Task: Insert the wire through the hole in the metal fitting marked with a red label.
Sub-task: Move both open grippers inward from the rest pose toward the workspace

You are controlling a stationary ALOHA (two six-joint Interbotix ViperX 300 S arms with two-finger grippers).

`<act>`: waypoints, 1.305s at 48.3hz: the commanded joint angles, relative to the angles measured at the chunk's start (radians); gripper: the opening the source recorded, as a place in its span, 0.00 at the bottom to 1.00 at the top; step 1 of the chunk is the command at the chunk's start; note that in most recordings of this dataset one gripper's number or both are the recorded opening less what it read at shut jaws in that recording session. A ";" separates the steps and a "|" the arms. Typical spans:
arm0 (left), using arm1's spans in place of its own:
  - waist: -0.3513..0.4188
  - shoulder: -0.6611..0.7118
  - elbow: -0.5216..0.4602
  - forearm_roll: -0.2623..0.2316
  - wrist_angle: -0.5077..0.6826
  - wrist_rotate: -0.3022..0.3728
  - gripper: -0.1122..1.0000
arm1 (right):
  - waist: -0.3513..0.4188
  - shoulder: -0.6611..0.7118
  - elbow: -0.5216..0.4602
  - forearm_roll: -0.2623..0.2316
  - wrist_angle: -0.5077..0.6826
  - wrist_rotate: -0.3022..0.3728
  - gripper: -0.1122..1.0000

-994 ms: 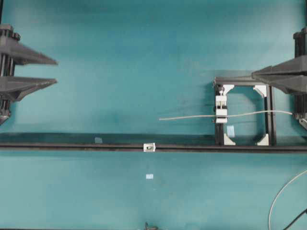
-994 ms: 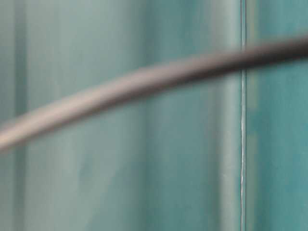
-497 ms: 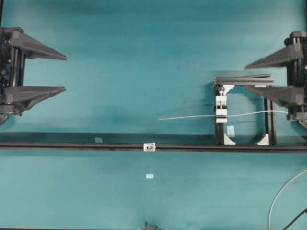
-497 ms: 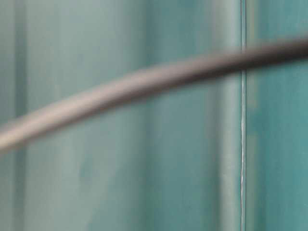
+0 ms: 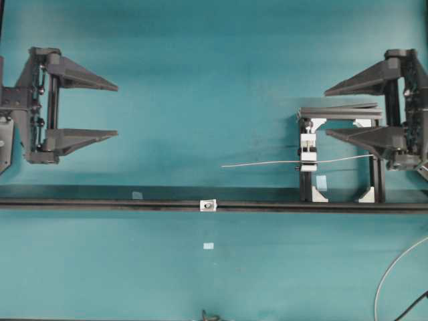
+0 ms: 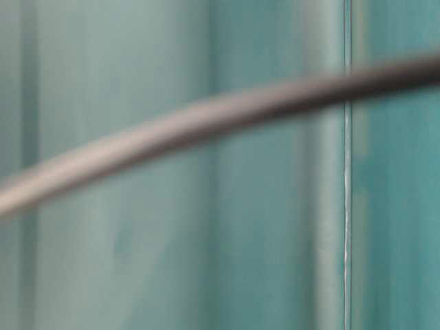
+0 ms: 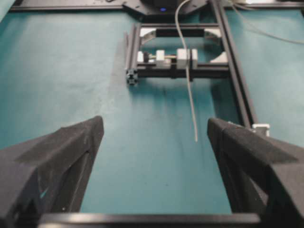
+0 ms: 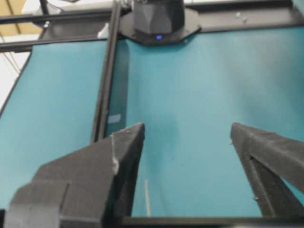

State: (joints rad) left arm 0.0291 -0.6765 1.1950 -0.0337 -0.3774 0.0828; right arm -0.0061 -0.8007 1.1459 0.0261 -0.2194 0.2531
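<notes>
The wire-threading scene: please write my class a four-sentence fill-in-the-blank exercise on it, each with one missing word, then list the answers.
1. The wire is held by the white ____ block.
2. Both the left gripper and the right gripper have their jaws ____.
3. The metal fitting sits on the long black ____.
4. The table surface is coloured ____.

Missing words: clamp; open; rail; teal

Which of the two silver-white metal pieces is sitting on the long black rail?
The tiny squarish metal fitting with the dark centre hole, alone on the long black rail. The taller white clamp block stands inside the black frame, holding the wire.
</notes>
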 commanded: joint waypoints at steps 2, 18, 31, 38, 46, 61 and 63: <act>0.003 0.028 -0.005 0.000 -0.051 0.005 0.84 | -0.002 0.032 -0.018 0.000 -0.009 0.031 0.86; 0.003 0.167 0.005 -0.002 -0.150 0.006 0.87 | 0.002 0.181 0.008 -0.002 -0.152 0.040 0.86; 0.003 0.284 0.006 -0.002 -0.264 0.006 0.87 | 0.021 0.304 -0.035 -0.017 -0.158 0.040 0.86; 0.003 0.322 0.011 -0.002 -0.282 0.006 0.87 | 0.021 0.351 -0.044 -0.018 -0.163 0.038 0.86; 0.003 0.365 0.009 -0.002 -0.285 0.000 0.87 | 0.026 0.420 -0.060 -0.018 -0.170 0.038 0.86; 0.002 0.396 0.009 -0.003 -0.287 -0.002 0.86 | 0.058 0.540 -0.104 -0.025 -0.170 0.038 0.86; 0.002 0.397 0.012 -0.003 -0.287 -0.002 0.86 | 0.061 0.555 -0.110 -0.026 -0.170 0.038 0.86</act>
State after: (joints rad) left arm 0.0291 -0.2777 1.2149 -0.0337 -0.6535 0.0828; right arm 0.0460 -0.2592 1.0630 0.0031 -0.3789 0.2915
